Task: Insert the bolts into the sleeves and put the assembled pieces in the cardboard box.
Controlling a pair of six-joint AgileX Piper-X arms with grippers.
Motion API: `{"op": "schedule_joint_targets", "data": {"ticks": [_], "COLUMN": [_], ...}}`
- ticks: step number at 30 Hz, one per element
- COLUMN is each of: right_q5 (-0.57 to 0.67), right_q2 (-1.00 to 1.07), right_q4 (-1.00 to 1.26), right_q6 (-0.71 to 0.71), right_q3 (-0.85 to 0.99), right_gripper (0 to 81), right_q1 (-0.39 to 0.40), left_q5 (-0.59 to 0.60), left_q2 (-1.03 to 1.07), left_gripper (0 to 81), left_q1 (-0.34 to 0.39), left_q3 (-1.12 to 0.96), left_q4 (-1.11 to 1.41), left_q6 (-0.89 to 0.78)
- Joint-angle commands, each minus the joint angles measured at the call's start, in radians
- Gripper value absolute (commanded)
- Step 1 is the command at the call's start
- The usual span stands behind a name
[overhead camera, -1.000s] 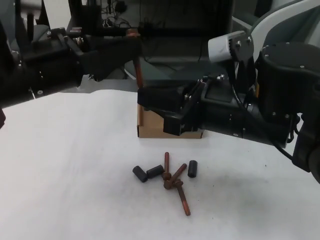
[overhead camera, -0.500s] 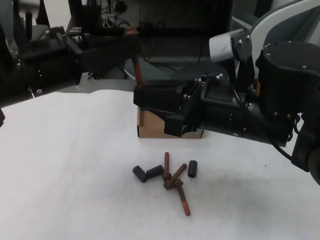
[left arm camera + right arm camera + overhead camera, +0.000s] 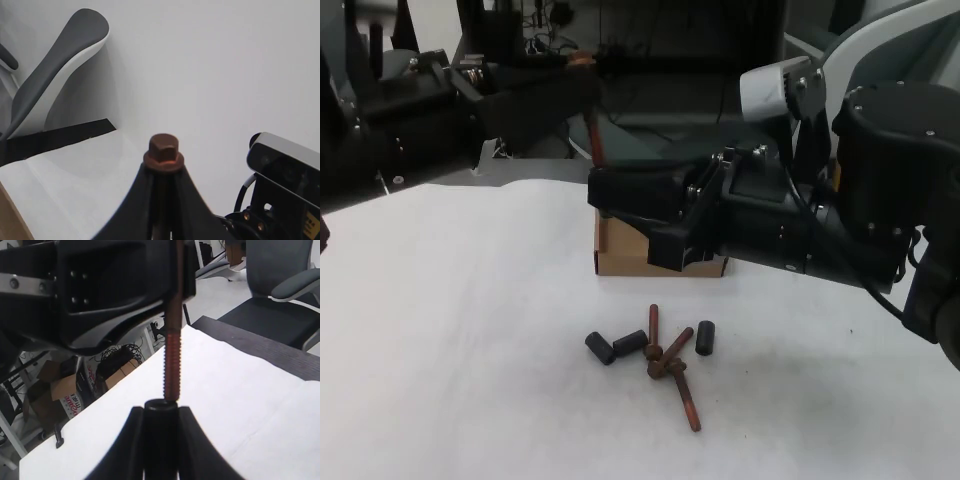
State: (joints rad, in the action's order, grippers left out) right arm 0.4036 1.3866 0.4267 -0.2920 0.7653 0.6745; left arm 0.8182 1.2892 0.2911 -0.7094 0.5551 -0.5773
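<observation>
Bolt (image 3: 172,360) over right end effector (image 3: 160,416) (gripping sleeve (image 3: 160,405)).

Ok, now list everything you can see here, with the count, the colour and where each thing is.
Loose bolts: three as far as the pile shows, rusty brown, crossed on the bench in front of the box.
Loose sleeves: three, black, lying around that pile.
Held bolt: one, rusty brown, in the left pincer, tip at the held sleeve's mouth.
Held sleeve: one, black, in the right pincer.
Cardboard box: one, brown, behind the pile, partly under an arm.
Bench cover: one, white.
Office chair: one, grey, off the bench.
Left pincer: black, shut on the bolt.
Right pincer: black, shut on the sleeve.
</observation>
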Motion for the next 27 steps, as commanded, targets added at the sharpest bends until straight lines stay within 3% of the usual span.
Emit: {"op": "schedule_joint_targets", "data": {"ticks": [1, 20, 27], "right_q5": [-0.024, -0.038, -0.046], "right_q2": [-0.006, 0.025, 0.025], "right_q4": [0.049, 0.066, 0.069], "right_q6": [0.000, 0.000, 0.000], "right_q3": [0.013, 0.014, 0.013], "right_gripper": [0.6, 0.6, 0.6], "right_q1": [-0.005, -0.007, -0.007], "left_q5": [0.021, 0.039, 0.072], "left_q2": [-0.005, -0.005, -0.005], "left_gripper": [1.7, 1.7, 1.7], "left_q1": [0.000, 0.000, 0.000], "left_q3": [-0.003, -0.003, -0.003], "left_q4": [0.008, 0.005, -0.076], "left_q6": [-0.003, -0.026, 0.077]}}
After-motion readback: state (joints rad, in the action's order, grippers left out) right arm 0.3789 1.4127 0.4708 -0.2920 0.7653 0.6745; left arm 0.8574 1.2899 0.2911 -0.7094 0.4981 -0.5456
